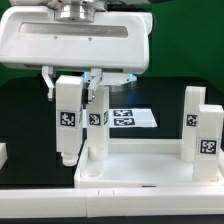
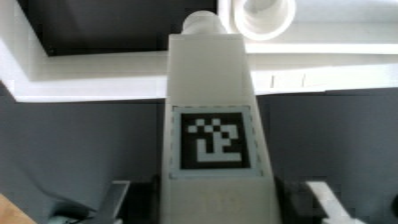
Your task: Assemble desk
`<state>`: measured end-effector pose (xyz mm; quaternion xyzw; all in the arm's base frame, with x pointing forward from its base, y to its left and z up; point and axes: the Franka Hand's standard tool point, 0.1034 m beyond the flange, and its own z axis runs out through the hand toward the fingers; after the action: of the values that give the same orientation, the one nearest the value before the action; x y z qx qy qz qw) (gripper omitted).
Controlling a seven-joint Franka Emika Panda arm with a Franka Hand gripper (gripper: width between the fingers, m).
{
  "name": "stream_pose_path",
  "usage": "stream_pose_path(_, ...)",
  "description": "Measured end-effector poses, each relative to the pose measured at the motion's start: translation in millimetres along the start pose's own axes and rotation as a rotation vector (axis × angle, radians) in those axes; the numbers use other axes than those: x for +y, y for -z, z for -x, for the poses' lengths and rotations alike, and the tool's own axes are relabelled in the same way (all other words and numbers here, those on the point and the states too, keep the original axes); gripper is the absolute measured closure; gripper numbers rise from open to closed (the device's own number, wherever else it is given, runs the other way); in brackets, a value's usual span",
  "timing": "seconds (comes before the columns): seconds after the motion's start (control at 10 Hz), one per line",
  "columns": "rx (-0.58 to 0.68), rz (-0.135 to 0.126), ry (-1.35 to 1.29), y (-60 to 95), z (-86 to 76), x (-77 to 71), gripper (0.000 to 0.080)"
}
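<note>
Desk panel (image 1: 140, 165) lay nearest, flat on the table, two legs (image 1: 201, 128) upright at the exterior view's right. Gripper (image 1: 93, 88) clamped a tagged leg (image 2: 214, 110) beside the near corner socket (image 2: 267, 18). Best kept vertical, centred over the hole, lowered slowly.
</note>
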<state>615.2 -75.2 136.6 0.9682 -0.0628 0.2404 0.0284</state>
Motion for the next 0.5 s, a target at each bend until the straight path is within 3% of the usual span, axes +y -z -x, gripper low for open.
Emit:
stream_pose_path(0.2,-0.001,-0.020,-0.025,1.9,-4.7,-16.6,0.0514)
stream_pose_path(0.5,-0.007,-0.016,-0.029,-5.5,1.8,-20.3,0.0514)
